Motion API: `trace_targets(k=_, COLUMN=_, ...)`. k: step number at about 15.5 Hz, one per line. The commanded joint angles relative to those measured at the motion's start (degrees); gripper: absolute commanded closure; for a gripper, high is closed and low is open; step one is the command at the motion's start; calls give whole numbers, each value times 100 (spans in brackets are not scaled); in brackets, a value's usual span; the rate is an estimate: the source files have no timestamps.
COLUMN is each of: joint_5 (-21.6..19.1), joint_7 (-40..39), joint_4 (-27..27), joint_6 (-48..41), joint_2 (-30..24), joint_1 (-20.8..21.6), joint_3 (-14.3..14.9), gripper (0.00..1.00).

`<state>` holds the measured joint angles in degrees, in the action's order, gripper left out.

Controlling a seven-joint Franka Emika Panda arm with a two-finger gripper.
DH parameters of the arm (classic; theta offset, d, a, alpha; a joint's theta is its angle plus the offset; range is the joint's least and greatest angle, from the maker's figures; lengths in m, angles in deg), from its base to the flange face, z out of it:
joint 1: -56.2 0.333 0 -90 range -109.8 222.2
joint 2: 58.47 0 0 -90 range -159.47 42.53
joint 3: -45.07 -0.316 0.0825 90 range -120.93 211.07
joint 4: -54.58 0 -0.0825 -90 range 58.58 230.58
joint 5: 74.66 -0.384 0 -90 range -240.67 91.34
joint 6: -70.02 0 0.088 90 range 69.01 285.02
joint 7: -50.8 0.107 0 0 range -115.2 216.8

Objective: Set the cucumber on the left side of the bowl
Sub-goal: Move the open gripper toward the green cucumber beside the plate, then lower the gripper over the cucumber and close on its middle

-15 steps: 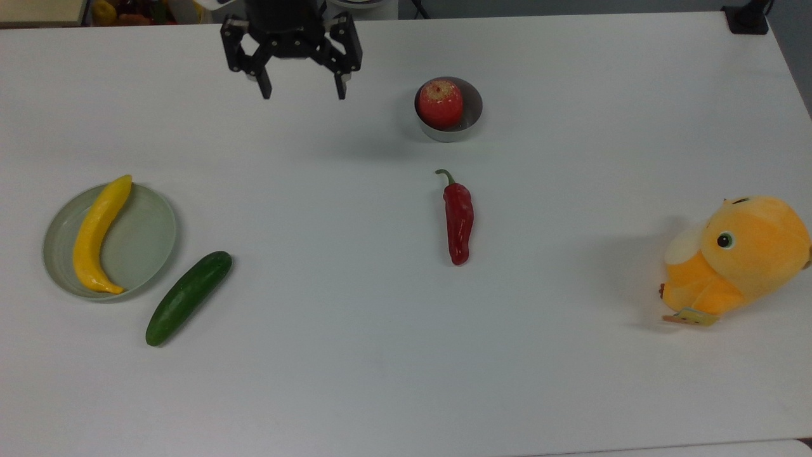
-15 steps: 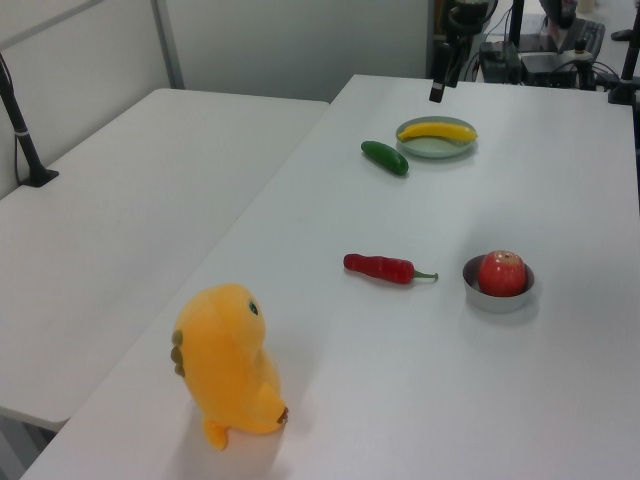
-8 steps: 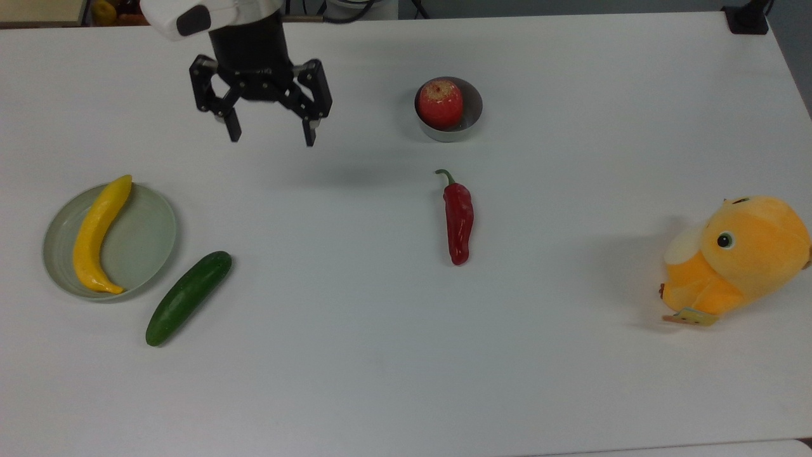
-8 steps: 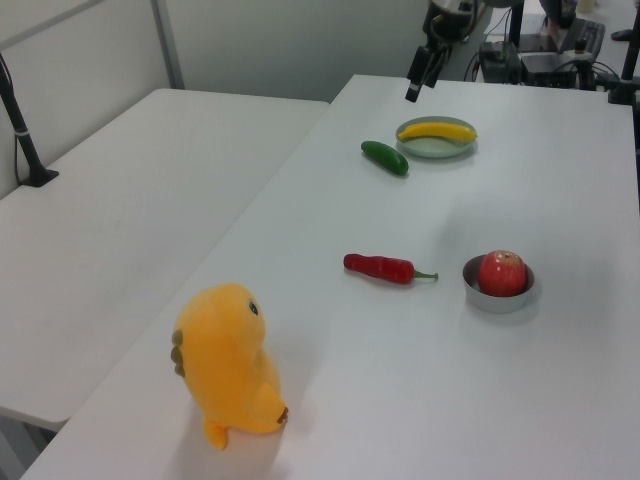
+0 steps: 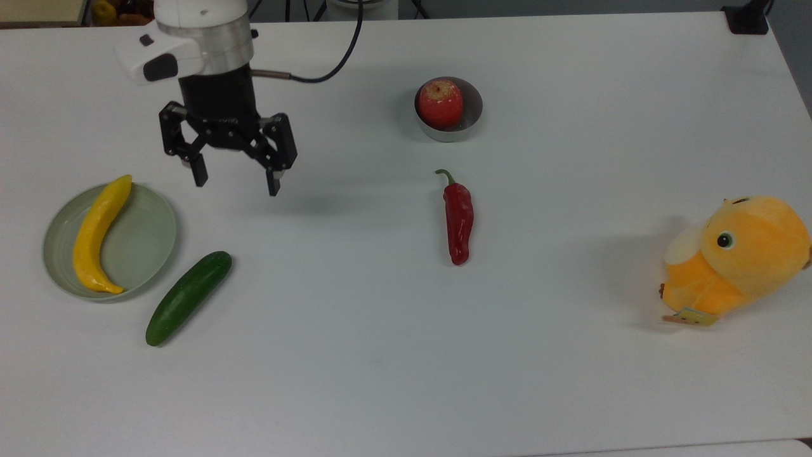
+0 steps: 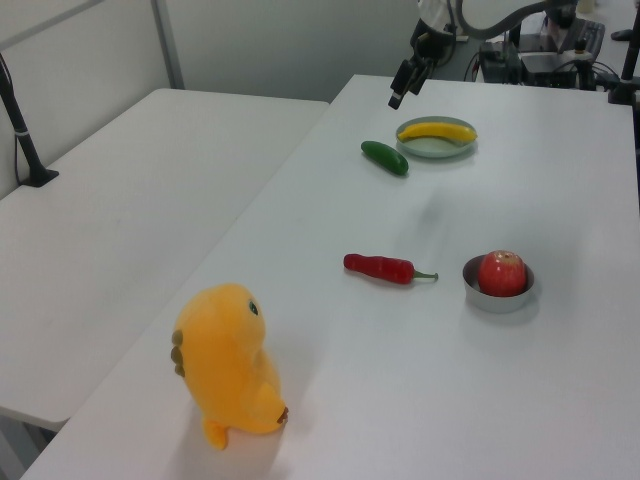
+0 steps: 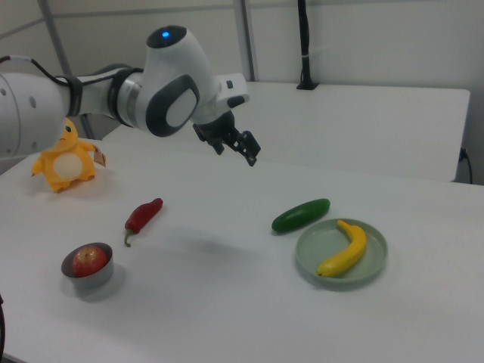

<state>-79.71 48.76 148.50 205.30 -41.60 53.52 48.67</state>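
While the cucumber [image 5: 188,298] lies untouched on the surface [image 5: 380,355], tilted diagonally just beside the pale green plate [image 5: 143,238] that holds the yellow banana [image 5: 96,236], the step in hand is the reach for it; the end effector [image 5: 235,181] hangs above the surface with its fingers spread wide and nothing between them, up and to the right of the plate in the top view. A good approach would bring it over the cucumber's middle and turn the wrist so the fingers straddle the narrow width — not the length; the plate rim is close, so the finger on that side needs care coming down. Further right in the top view lie a red chili pepper [image 5: 458,219] and the grey metal bowl [image 5: 472,124] with a red apple [image 5: 439,103] in it; the drop spot is the bare surface beside that bowl — well apart from the cucumber now. Far right sits an orange plush toy [image 5: 739,257].
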Motion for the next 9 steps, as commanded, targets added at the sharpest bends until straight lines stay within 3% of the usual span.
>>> trace_targets(k=1, joint_5=100, joint_7=-59, joint_4=-93, joint_6=541, joint_2=351, joint_1=-13, joint_3=141, gripper=0)
trace_targets(k=9, joint_5=241, joint_7=-59, joint_4=-102, joint_6=1710, joint_2=1124, joint_1=-40, joint_3=387, gripper=0)
